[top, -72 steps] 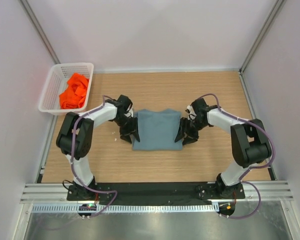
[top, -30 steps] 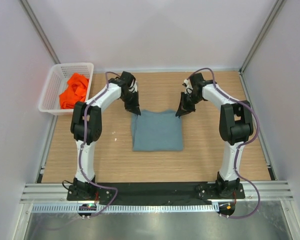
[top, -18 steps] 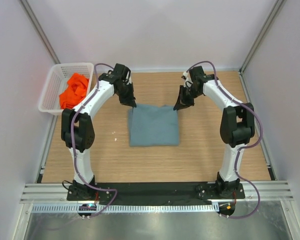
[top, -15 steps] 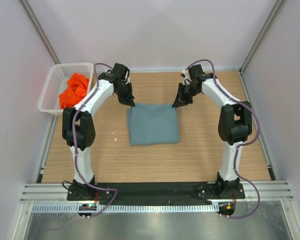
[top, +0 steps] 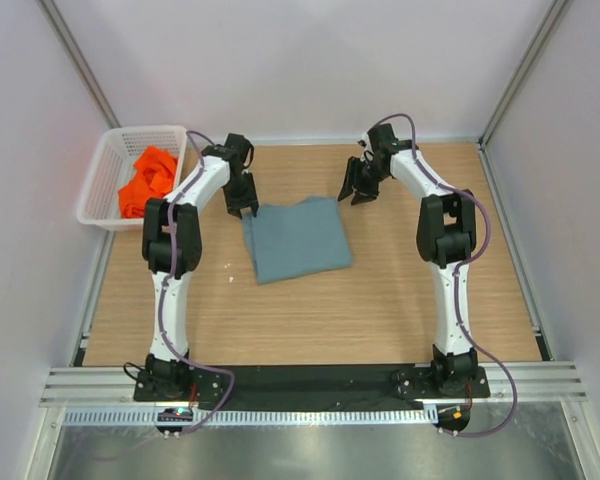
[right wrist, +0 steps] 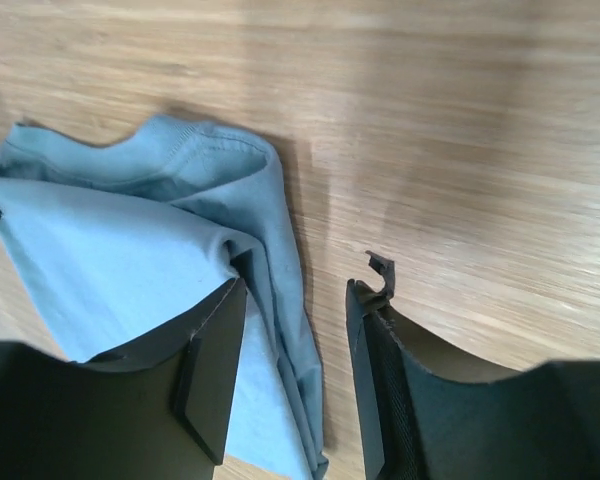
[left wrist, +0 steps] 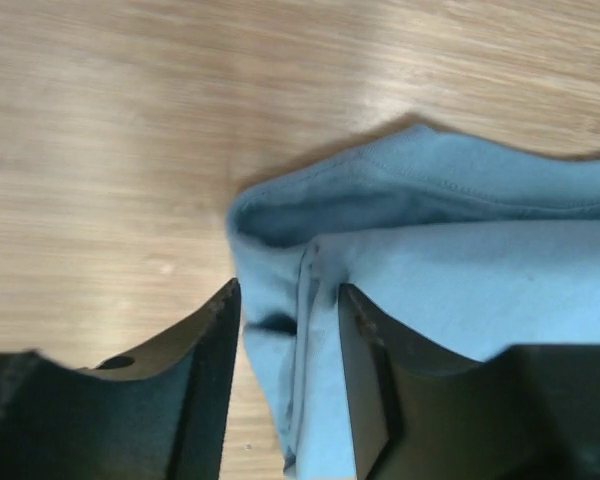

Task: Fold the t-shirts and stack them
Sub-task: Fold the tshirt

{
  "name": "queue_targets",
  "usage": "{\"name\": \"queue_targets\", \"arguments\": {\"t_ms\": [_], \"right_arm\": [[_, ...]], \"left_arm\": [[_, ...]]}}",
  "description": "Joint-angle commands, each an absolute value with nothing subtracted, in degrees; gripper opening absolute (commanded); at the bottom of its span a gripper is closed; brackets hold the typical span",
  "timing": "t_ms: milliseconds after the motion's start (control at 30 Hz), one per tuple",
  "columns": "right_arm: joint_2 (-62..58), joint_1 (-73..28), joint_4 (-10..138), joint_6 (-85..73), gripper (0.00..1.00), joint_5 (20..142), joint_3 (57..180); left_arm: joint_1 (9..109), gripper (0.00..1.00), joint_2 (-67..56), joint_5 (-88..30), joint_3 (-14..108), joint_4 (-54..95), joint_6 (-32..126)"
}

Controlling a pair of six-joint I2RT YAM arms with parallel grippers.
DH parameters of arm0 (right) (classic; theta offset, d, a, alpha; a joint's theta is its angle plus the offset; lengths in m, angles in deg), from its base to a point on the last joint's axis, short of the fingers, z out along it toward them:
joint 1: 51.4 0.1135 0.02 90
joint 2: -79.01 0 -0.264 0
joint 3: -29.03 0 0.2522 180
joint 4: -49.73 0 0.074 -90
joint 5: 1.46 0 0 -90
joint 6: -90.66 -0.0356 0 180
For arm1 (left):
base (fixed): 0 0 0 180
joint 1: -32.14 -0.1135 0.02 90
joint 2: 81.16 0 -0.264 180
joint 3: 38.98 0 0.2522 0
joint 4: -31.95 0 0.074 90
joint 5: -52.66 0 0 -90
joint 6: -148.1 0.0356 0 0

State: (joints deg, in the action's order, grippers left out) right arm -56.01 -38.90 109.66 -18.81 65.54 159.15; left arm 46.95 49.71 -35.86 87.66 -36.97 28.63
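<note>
Folded grey-blue t-shirt point(top: 296, 238) lies skewed on the counter point(top: 410, 290), its far-left corner loose between the parted left jaws, the right jaws equally parted over bare wood beside its far-right corner, probably letting go to leave a stack base; orange t-shirt point(top: 148, 182) crumpled in white basket point(top: 98, 190).

Light-wood tabletop point(top: 410, 300), grain running L–R; plain white walls point(top: 300, 70) at back & both sides; alu. corner posts point(top: 75, 60) slant up; black strip point(top: 310, 380), slotted rail point(top: 310, 416) & steel sheet point(top: 310, 452) along near edge; even, soft light.
</note>
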Motion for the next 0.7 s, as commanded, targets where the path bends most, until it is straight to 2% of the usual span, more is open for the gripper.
{"name": "queue_targets", "arguments": {"t_ms": [0,100,233,267,333,367,400,433,500,533,667], "right_arm": [[-50.5,-39.1,113.2,-17.5,0.52,69.7,164.0],[-46.5,-37.4,113.1,-15.8,0.52,67.9,161.6],[-43.7,-34.4,108.2,-17.3,0.48,58.7,155.7],[-43.3,-33.7,103.1,-21.0,0.47,56.6,154.1],[-43.5,-33.4,96.7,-25.9,0.39,50.7,149.2],[-43.8,-33.4,89.3,-31.0,0.32,48.7,147.4],[-43.9,-33.3,85.0,-34.3,0.21,45.3,143.3],[-44.0,-33.4,80.0,-37.2,0.15,44.2,141.0],[-45.1,-33.3,66.3,-44.4,0.06,41.8,135.6],[-45.8,-33.2,59.3,-46.1,0.05,40.8,134.4],[-49.6,-33.4,49.2,-51.3,0.04,39.9,130.7]], "left_arm": [[46.8,0.46,41.3,-39.8,86.5,-39.1,28.7],[46.8,0.50,36.4,-38.8,83.9,-39.5,28.9],[46.8,0.44,30.4,-28.9,78.2,-33.5,27.6],[46.9,0.37,29.4,-23.2,76.8,-32.1,26.0],[46.8,0.27,28.9,-17.0,71.5,-24.7,23.8],[46.9,0.23,28.5,-14.4,69.5,-21.2,22.4],[46.8,0.20,28.4,-9.2,67.0,-17.9,19.3],[47.0,0.16,28.3,-7.7,62.8,-11.5,17.9],[47.2,0.14,27.7,-6.7,59.0,-7.0,15.4],[47.5,0.14,27.6,-6.6,55.8,-2.8,15.0],[47.9,0.13,28.5,-7.3,51.1,1.5,15.3]]}}
